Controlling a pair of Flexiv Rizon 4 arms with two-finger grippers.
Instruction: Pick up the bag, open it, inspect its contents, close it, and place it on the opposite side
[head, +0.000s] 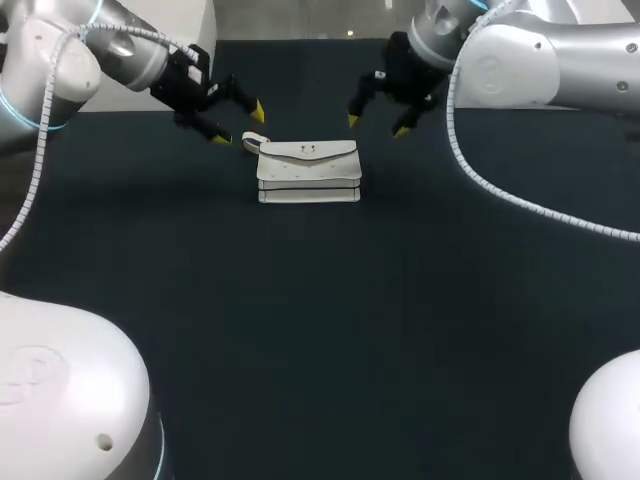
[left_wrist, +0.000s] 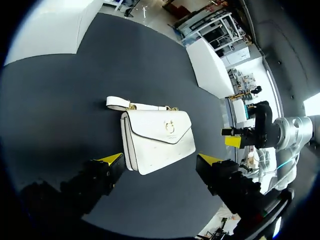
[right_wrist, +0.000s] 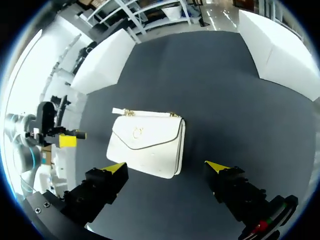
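Dark matte counter carried a white, flap-fronted bag lying flat; left jaws and right jaws hung wide open, empty.

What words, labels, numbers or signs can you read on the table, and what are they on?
No readable text.
The bag shows no lettering in any view.
Its gold clasp is a small emblem, too small to make out as letters.
The table bears no print or signs.
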